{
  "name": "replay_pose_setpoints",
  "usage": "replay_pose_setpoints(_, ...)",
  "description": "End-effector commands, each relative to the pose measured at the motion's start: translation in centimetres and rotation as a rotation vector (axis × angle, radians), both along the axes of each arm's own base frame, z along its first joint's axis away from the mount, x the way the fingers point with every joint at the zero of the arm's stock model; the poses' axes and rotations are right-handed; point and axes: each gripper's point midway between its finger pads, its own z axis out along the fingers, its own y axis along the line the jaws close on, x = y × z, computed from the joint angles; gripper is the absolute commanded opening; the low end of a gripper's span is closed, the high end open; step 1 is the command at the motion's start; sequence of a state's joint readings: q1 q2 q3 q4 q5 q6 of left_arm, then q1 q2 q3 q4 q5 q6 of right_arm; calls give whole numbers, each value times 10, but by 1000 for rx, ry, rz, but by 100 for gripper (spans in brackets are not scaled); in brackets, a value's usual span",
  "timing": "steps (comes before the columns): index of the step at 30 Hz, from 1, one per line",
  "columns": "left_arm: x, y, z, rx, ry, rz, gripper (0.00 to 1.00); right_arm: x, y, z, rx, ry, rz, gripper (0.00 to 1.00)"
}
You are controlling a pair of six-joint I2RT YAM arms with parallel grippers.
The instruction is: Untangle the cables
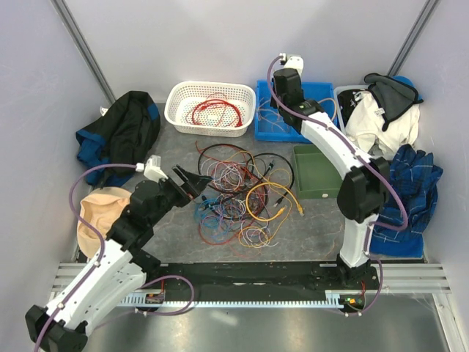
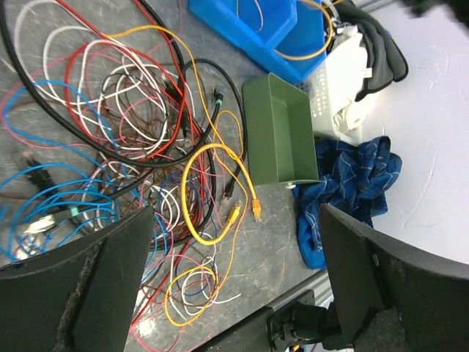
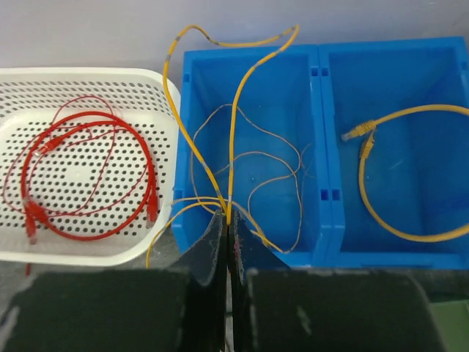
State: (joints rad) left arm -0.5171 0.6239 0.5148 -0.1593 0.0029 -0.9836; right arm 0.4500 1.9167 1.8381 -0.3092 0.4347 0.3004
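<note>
the right gripper (image 3: 227, 220) is pinched fully shut on a thin yellow wire (image 3: 233, 125), just above the near wall of the blue bin (image 3: 319, 59). from the fingertips the wire rises toward 12 o'clock, arches over the bin's left compartment and drops down again; letting go there looks like the next step. many other cables (image 1: 238, 194) lie heaped in the middle of the table (image 1: 308, 235): red, blue, white, black, purple and yellow-orange loops crossing one another, some with plugs. in the top view that heap sits at 3 o'clock of the left gripper (image 1: 199, 183), just beside it, so the left arm is nearer. its jaws stand wide apart, holding nothing.
</note>
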Motion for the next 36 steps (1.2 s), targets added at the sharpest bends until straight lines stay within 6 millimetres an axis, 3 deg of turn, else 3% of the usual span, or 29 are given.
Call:
replay_pose_setpoints(1, -8, 27, 23, 83, -74, 74, 100, 34, -5, 33, 49, -105, -24, 0)
replay_pose_setpoints(2, -13, 32, 27, 84, -88, 83, 100, 45, -6, 14, 36, -76, -32, 0)
replay_pose_setpoints(4, -16, 38, 34, 97, -124, 97, 100, 58, -15, 16, 43, -86, -51, 0)
replay_pose_setpoints(5, -17, 42, 37, 103, -138, 106, 100, 67, -17, 0, 36, -63, -55, 0)
replay_pose_setpoints(6, -20, 46, 42, 102, -155, 120, 100, 73, -25, 1, 49, -69, -70, 0)
replay_pose_setpoints(10, -18, 60, 43, 137, -182, 180, 100, 92, -38, -33, 51, -25, -94, 0)
replay_pose_setpoints(19, -7, 52, 15, 199, -88, 162, 100, 105, -37, -88, 34, 53, -83, 0)
replay_pose_setpoints(22, -7, 53, 12, 195, -78, 167, 100, 107, -33, -95, 26, 66, -63, 1)
replay_pose_setpoints(24, -7, 55, 12, 191, -79, 179, 100, 106, -32, -91, 25, 63, -56, 26)
replay_pose_setpoints(25, -7, 55, 14, 186, -81, 181, 100, 105, -32, -83, 29, 50, -59, 52)
replay_pose_setpoints(27, -6, 55, 15, 185, -83, 184, 100, 100, -36, -73, 22, 34, -89, 67)
replay_pose_setpoints(28, -6, 54, 16, 185, -83, 182, 100, 95, -38, -53, 27, 2, -103, 77)
replay_pose_setpoints(30, -5, 54, 16, 185, -80, 183, 100, 84, -33, -39, 12, -30, -116, 85)
replay_pose_setpoints(31, -5, 54, 16, 183, -80, 182, 100, 76, -34, -15, 20, -67, -123, 89)
replay_pose_setpoints(33, -5, 52, 15, 179, -74, 174, 100, 60, -29, -7, -1, -70, -140, 91)
replay_pose_setpoints(34, -5, 50, 15, 171, -70, 170, 100, 47, -29, 17, 17, -100, -139, 91)
replay_pose_setpoints(35, -6, 49, 15, 165, -67, 162, 100, 36, -29, 5, 9, -71, -143, 91)
replay_pose_setpoints(36, -7, 46, 13, 160, -61, 146, 100, 24, -21, 7, 20, -72, -128, 91)
